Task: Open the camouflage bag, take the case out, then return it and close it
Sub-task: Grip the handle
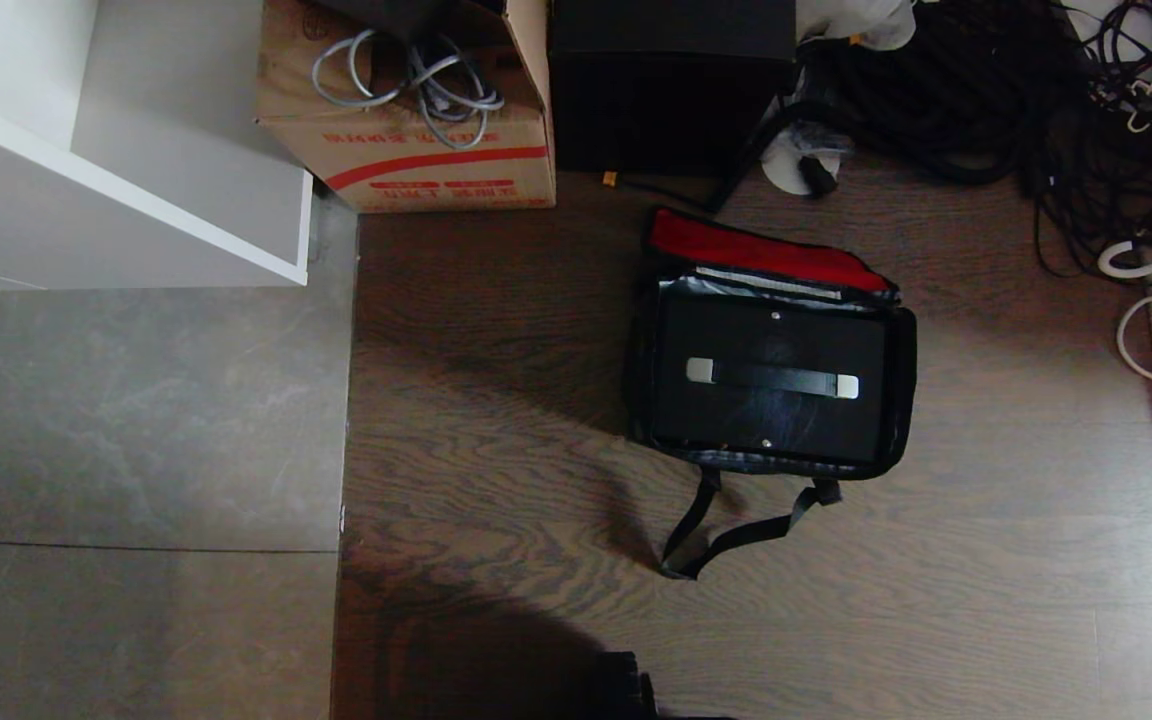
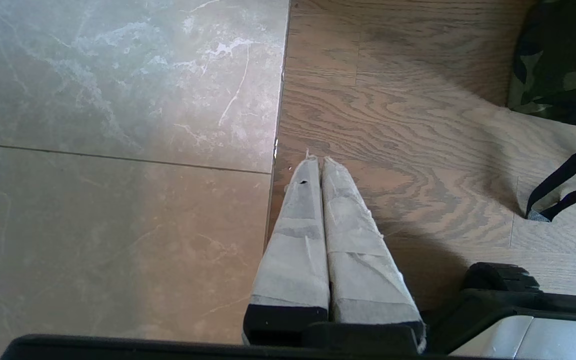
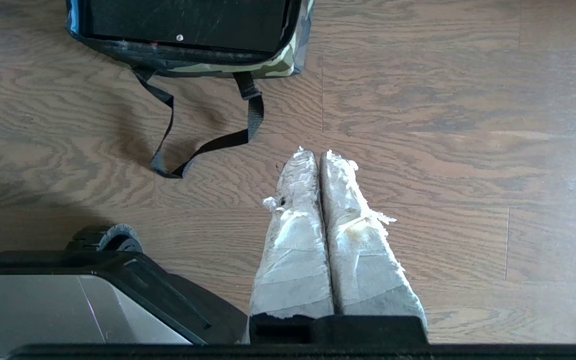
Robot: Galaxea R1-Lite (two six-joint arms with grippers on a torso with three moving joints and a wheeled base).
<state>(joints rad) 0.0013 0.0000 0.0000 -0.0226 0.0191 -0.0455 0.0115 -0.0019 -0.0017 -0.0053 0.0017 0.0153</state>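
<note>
On the floor: soft camouflage bag (image 1: 898,400) lies open | rigid case (image 1: 771,430) is best gripped by handle (image 1: 772,379) | left tool (image 2: 316,161) and right tool (image 3: 318,154) are pressed closed, empty

From our head we look steeply down on the floor (image 1: 496,420); both wrist cameras hang low, sharing with it the camouflage bag (image 3: 288,62) and its strap (image 3: 203,145).

Green, brown and black camouflage on the bag (image 1: 898,400), red lining on its flap. Black case (image 1: 771,385) inside, silver handle ends. Black strap (image 1: 726,535) below the bag. Brown wood-grain floor (image 1: 496,420) under the bag; grey marbled tile (image 1: 136,420) left of it. Tan cardboard box (image 1: 436,150), red stripes, beyond the bag.
</note>
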